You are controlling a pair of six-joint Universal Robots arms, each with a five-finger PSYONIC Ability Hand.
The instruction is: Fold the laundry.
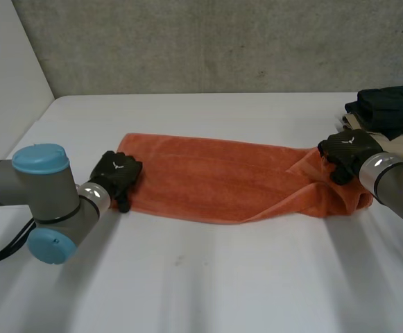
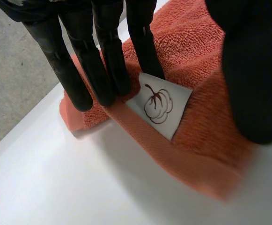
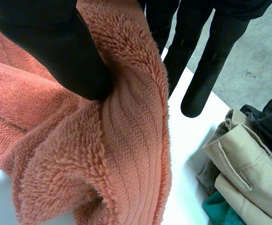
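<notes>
Status: orange towel (image 1: 215, 177) lay on the table (image 1: 208, 284) as a long narrow strip, one end just beside the clothes pile (image 1: 388, 111) and the other well away from it. My read was that it had been doubled lengthwise once, since the long edge farther from the pile looked thick and rounded. The cross fold was not done, and the ends were far apart.

Right hand (image 1: 350, 149) was at the pile-side end. The thumb (image 3: 56, 47) was pressed into a raised ridge of cloth with the fingers (image 3: 206, 70) straight behind it, so it was clamped on the towel. That end was bunched and lifted.

Left hand (image 1: 116, 172) was on the corner far from the pile. Its straight fingers (image 2: 103, 70) had their tips planted on the hem next to a white label (image 2: 160, 104). The thumb rested apart on the cloth, so it was pressing, not pinching.

Towel was thick terry with a flat woven hem band, smooth along the middle and wrinkled near the pile.

Left to do, as I judged it: get a grip on the far corner, bring the ends together, flatten. The pile (beige, dark and teal items) looked untouched.
</notes>
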